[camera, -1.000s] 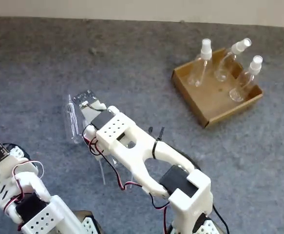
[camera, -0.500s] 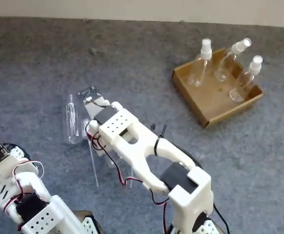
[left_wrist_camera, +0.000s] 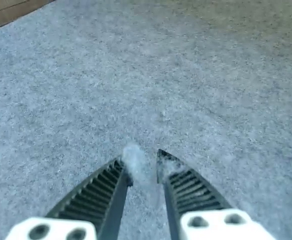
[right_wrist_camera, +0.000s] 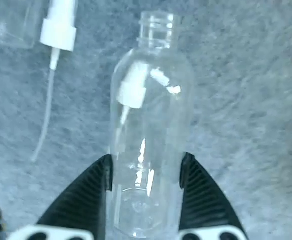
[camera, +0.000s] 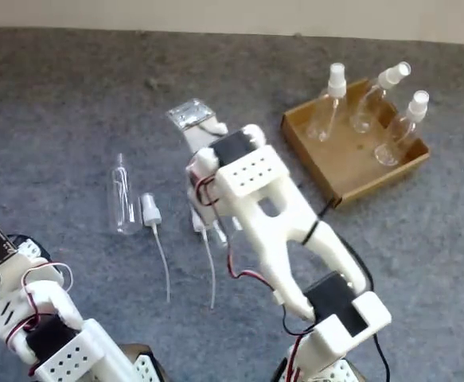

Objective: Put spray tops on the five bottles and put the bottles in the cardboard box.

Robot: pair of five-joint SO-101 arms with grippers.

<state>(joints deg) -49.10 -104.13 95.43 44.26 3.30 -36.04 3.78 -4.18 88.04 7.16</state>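
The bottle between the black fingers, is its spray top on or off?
Off. The bottle in the right gripper has a bare, open threaded neck, and a spray top lies loose beside it.

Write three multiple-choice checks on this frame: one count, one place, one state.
1. How many bottles are in the cardboard box? A two; B three; C five.
2. Where is the loose spray top nearest the lying bottle? A in the box; B screwed onto a bottle; C on the table beside that bottle.
3. The bottle between the right end effector's fingers is: A uncapped; B capped; C lying in the box.
Key: 1 B, three capped bottles show in the box. 2 C, it lies on the grey surface next to the bottle. 3 A, its threaded neck is open.
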